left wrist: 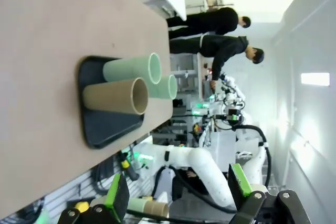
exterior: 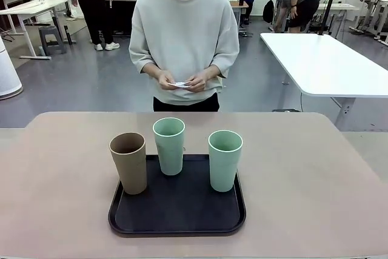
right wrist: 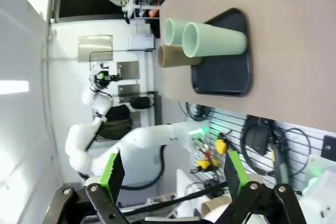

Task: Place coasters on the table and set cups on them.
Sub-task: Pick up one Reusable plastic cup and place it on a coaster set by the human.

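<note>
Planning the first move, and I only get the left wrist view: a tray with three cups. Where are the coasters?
Observer: In the person's hands, at the far side behind the tray. They look like small white pieces, apparently the coasters.
Operator: Right pincer state?
Observer: The right pincer is open, with nothing between its fingers.
Operator: The mint cups overlap for me. Which is rightmost?
Observer: The right mint cup stands by the tray's right edge, nearer the robot than the middle mint cup.
</note>
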